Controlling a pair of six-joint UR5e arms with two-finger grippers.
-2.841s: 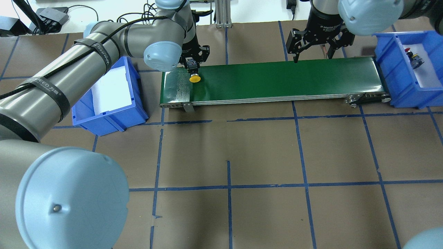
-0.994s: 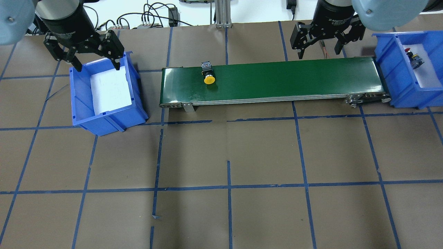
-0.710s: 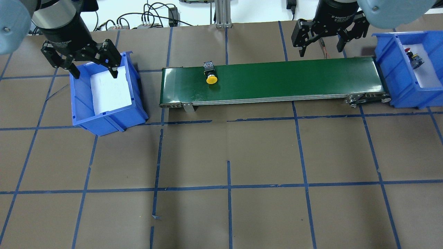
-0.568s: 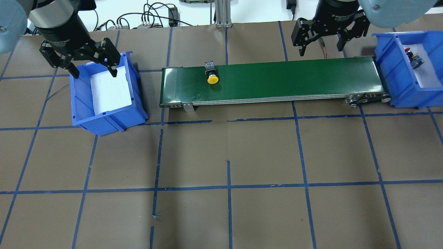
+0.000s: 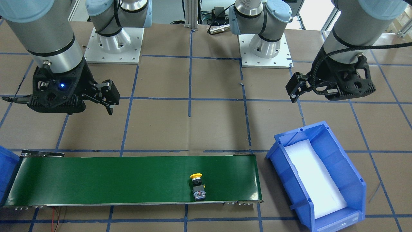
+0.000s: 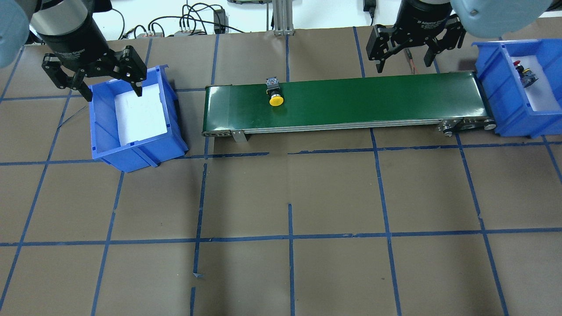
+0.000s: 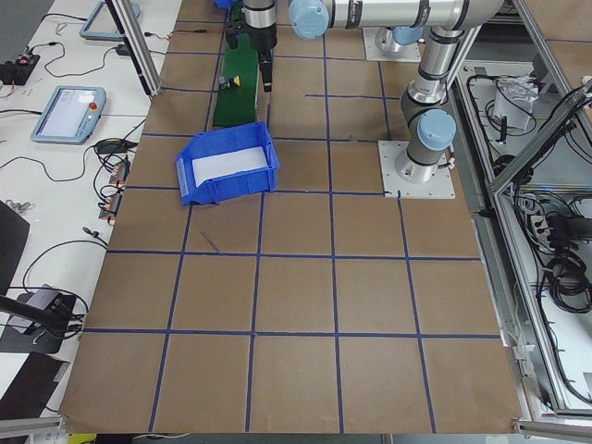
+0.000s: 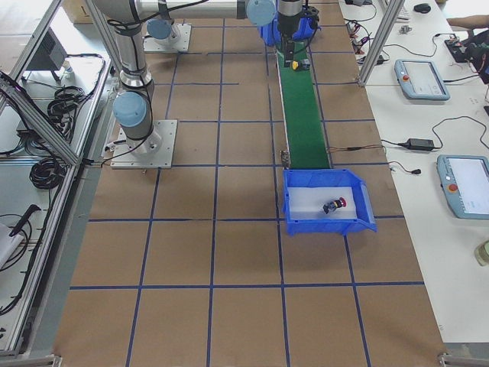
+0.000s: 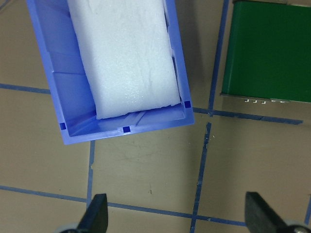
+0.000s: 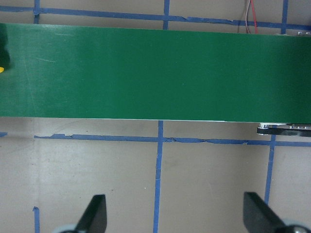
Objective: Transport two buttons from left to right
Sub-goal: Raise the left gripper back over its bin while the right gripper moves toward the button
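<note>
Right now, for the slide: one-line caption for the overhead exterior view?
Yellow button on the green conveyor, red button already in the right bin; left gripper and right gripper open and empty.

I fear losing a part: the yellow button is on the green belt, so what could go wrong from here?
The yellow button has its black body close to the belt's operator-side edge, so it might slip off. The right gripper, fingers open, hovers toward the robot's side of the belt, so a grasp could miss.
</note>
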